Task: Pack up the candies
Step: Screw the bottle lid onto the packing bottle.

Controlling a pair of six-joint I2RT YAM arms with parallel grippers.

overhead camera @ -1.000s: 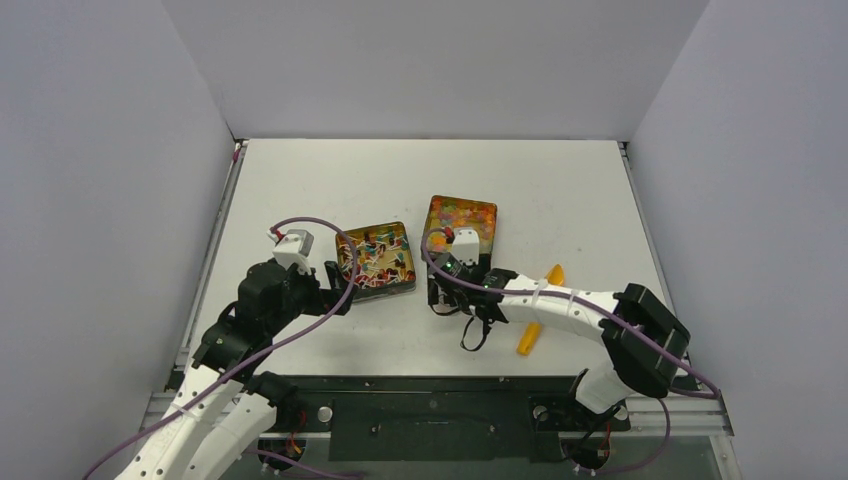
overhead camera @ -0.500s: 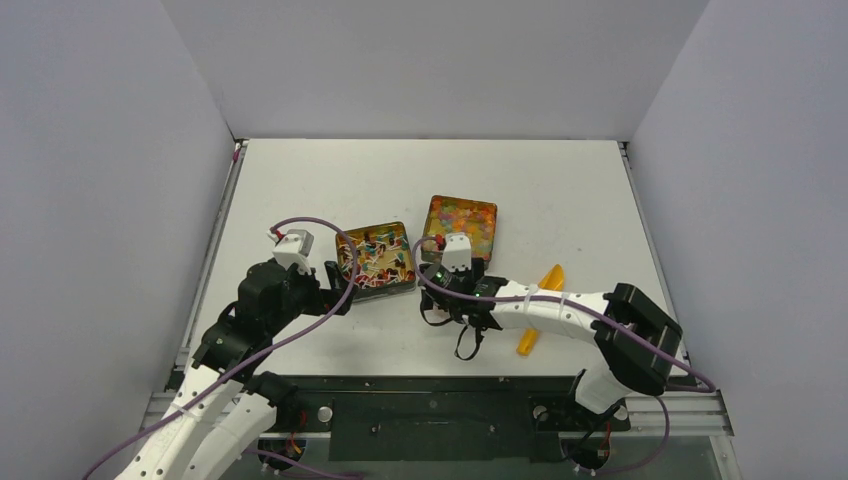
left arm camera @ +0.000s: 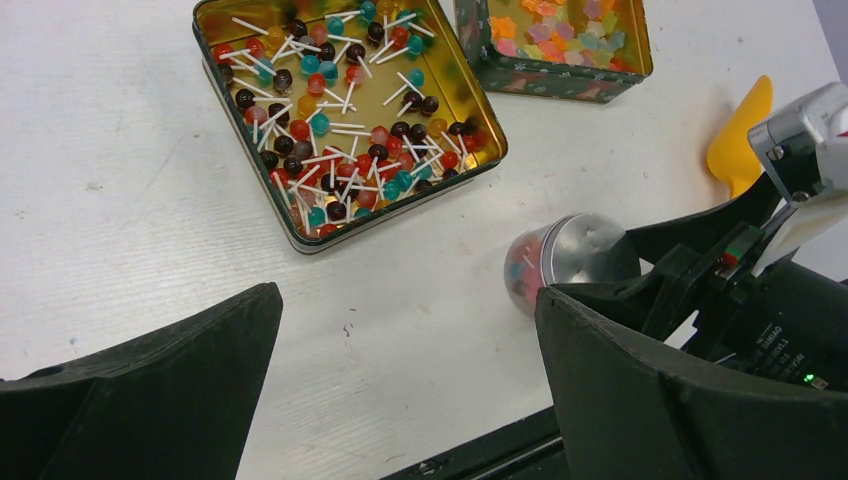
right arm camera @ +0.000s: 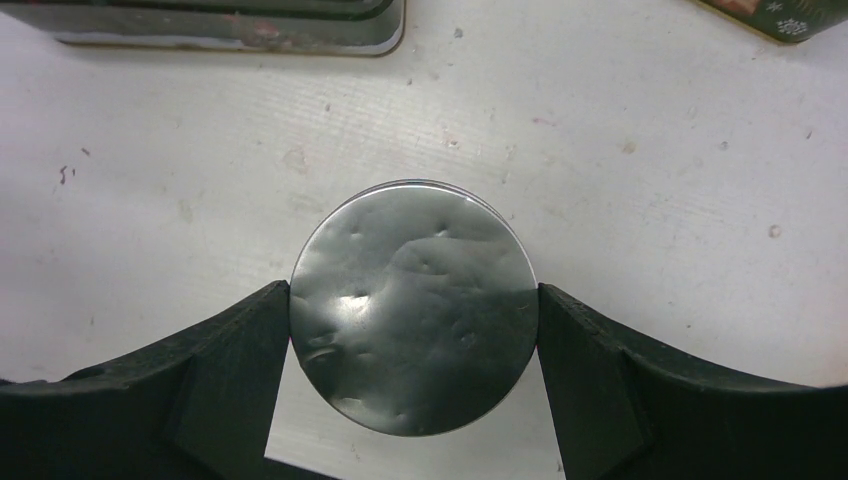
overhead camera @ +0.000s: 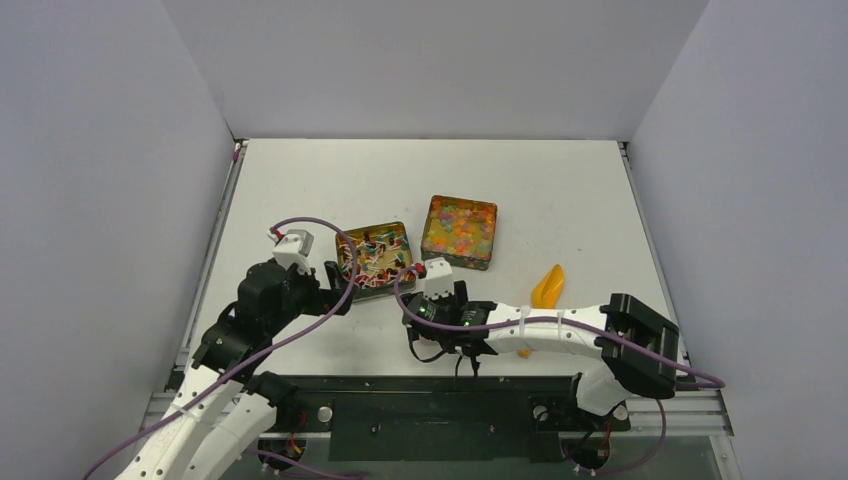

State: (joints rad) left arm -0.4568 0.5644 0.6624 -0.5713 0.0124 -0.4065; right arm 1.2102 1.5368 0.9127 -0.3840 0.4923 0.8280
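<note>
Candies on white sticks (left arm camera: 335,110) fill a gold tin (overhead camera: 352,283) (left arm camera: 420,195); small pastel candies (overhead camera: 458,222) fill a second tin (overhead camera: 488,212) (left arm camera: 545,82). My right gripper (overhead camera: 428,308) (right arm camera: 413,300) is shut on a small clear jar with a silver lid (right arm camera: 413,305) (left arm camera: 585,255), its fingers (right arm camera: 235,345) pressing both sides of the lid. Coloured candies (left arm camera: 522,265) show through the jar's side. The jar sits low over the table, in front of the stick-candy tin. My left gripper (overhead camera: 335,284) (left arm camera: 407,300) is open over bare table, left of the jar.
An orange scoop (overhead camera: 547,287) (left arm camera: 740,140) lies on the table right of the right arm, partly under it. The stick-candy tin's near wall (right arm camera: 220,30) lies just beyond the jar. The table's black front rail (overhead camera: 430,385) runs close in front of both grippers.
The right arm has carried the jar from beside the pastel-candy tin toward the near left, to in front of the stick-candy tin. The left arm has not moved.
</note>
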